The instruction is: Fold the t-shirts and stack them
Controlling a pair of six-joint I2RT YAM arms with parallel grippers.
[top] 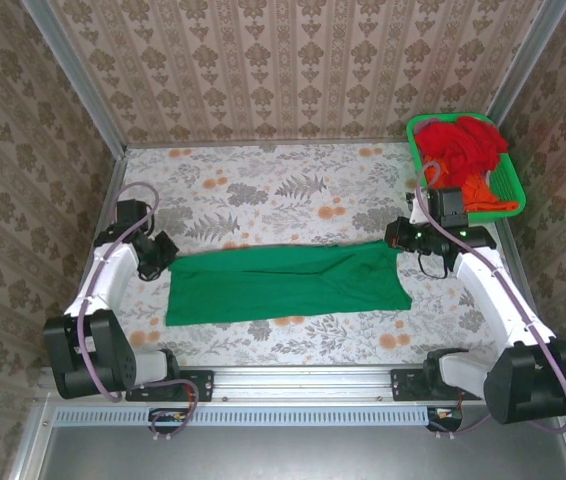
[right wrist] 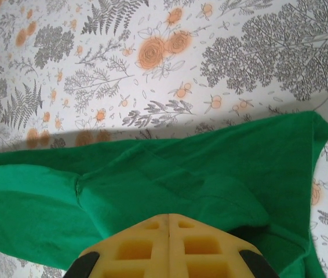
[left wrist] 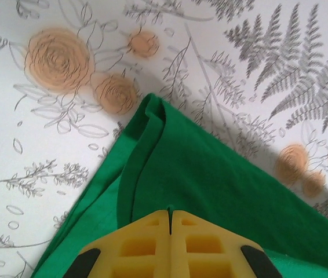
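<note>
The dark green t-shirt (top: 283, 285) lies as a long band across the near middle of the table (top: 263, 185), its far edge drawn straight. The left gripper (top: 166, 250) pinches its 9 o'clock end and the right gripper (top: 395, 236) its 3 o'clock end, both sets of jaws pressed together on cloth. For a clean fold, I judge both should travel toward 6 o'clock together, keeping tension even. The red and orange t-shirts (top: 460, 145) sit in the basket (top: 508, 170) at 2 o'clock.

Beige damask-papered walls (top: 303, 60) enclose a table (top: 263, 190) covered in pale floral print.
</note>
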